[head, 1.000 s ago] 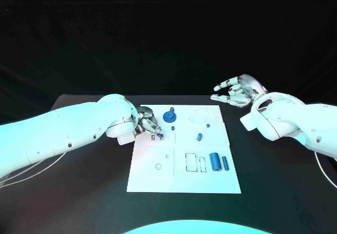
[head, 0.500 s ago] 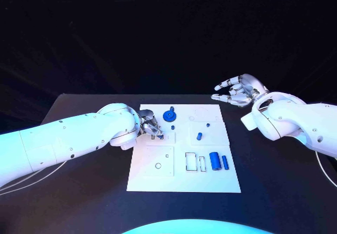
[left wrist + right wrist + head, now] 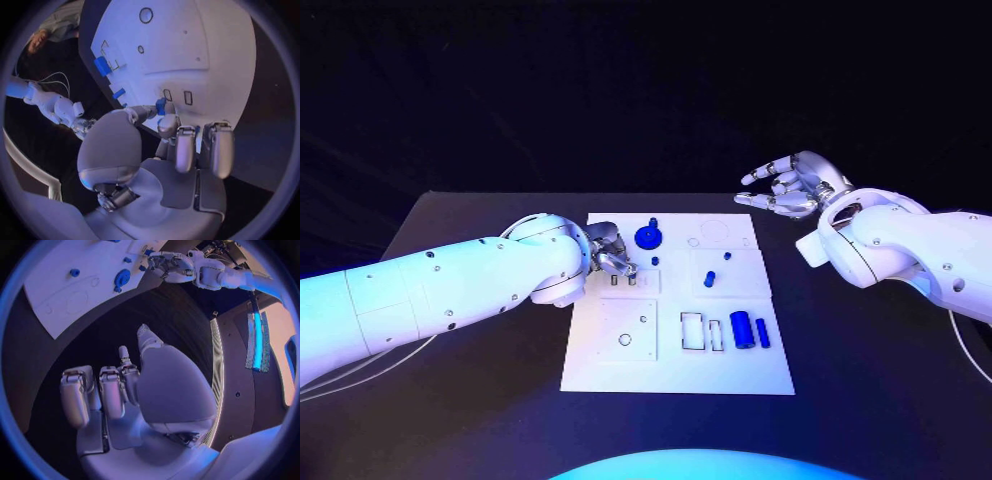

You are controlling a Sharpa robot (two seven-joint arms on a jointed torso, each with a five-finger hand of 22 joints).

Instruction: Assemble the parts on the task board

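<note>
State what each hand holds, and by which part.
The left hand pinches a small blue part by its upper end, over the white task board. The right hand holds nothing.

no readable text, labels or numbers; task board bears outlines only

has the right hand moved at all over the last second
No. The right hand hovers off the task board's far right corner, same spot relative to it throughout.

The left hand pinches a small blue part between thumb and fingertip, at the edge of the white task board. Two rectangular slots lie just beyond it. Other blue parts rest farther along the board.
</note>
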